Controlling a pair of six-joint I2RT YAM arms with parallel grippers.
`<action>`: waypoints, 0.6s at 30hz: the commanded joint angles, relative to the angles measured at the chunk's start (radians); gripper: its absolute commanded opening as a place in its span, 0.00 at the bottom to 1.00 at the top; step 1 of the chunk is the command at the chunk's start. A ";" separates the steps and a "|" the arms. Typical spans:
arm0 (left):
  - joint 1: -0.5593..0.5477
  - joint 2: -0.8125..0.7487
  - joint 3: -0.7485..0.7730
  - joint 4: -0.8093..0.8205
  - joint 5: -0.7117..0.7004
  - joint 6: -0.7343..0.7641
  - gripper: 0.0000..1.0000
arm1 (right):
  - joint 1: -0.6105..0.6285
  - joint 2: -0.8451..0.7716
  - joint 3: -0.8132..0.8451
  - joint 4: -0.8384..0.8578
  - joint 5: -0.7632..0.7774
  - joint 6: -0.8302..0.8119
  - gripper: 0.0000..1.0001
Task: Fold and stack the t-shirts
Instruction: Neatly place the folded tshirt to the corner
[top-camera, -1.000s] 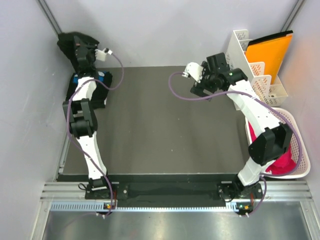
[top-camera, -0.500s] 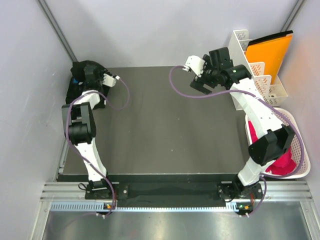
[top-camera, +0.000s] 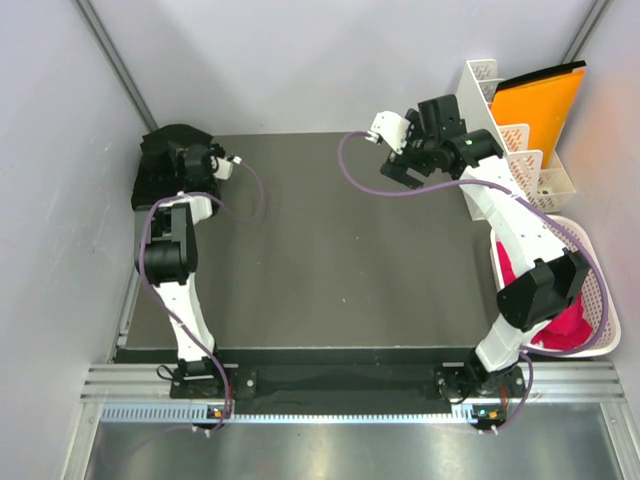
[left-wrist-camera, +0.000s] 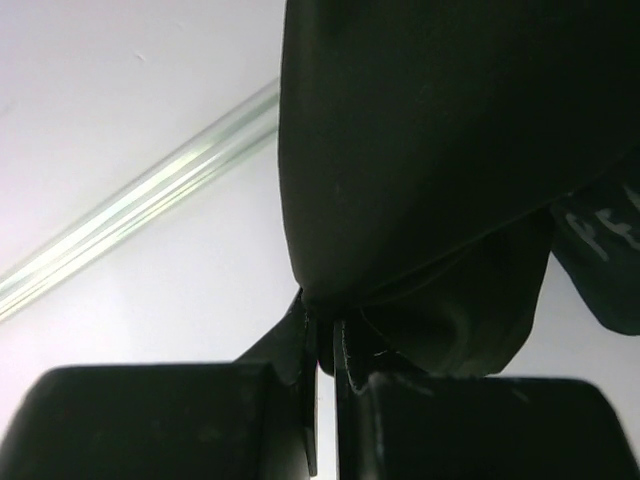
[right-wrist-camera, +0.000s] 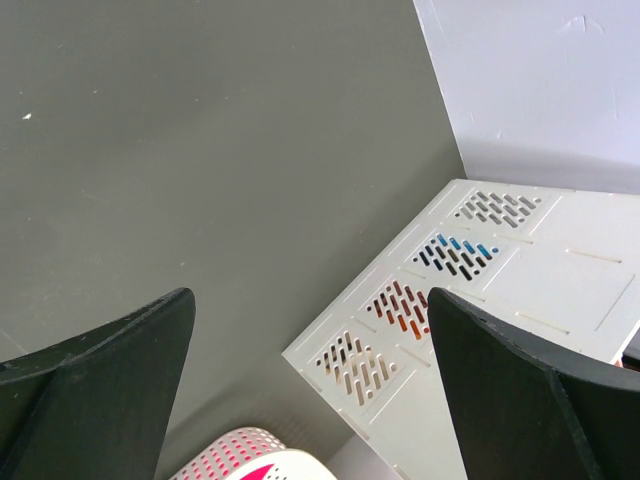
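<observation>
The t-shirts (top-camera: 158, 172) are a black pile in the table's far left corner, with no print showing from above. My left gripper (top-camera: 182, 153) is low over that pile. In the left wrist view it (left-wrist-camera: 325, 325) is shut on a pinched fold of a black t-shirt (left-wrist-camera: 440, 150), which hangs in front of the lens and shows a bit of white text at the right edge. My right gripper (top-camera: 402, 168) hovers over the far right of the table. Seen from its wrist, it (right-wrist-camera: 310, 390) is open with nothing between its fingers (right-wrist-camera: 110, 380).
A white perforated rack (top-camera: 497, 112) holding an orange folder (top-camera: 540, 100) stands at the far right, and also shows in the right wrist view (right-wrist-camera: 480, 290). A white and pink basket (top-camera: 592, 300) with pink cloth sits beside the right arm, its rim (right-wrist-camera: 235, 455) below the right gripper.
My left gripper has come down from high in the corner, bringing the black shirt onto the pile and covering the blue print. The right gripper shifted slightly, then held still.
</observation>
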 joint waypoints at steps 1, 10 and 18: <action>-0.009 0.020 -0.006 0.147 -0.149 0.344 0.00 | 0.015 -0.025 0.026 0.009 -0.003 -0.001 1.00; -0.014 -0.047 -0.061 -0.046 -0.186 0.062 0.00 | 0.016 -0.023 0.023 0.011 0.005 -0.010 1.00; -0.014 -0.133 -0.079 -0.289 -0.075 -0.242 0.00 | 0.015 -0.008 0.050 0.003 0.004 -0.013 1.00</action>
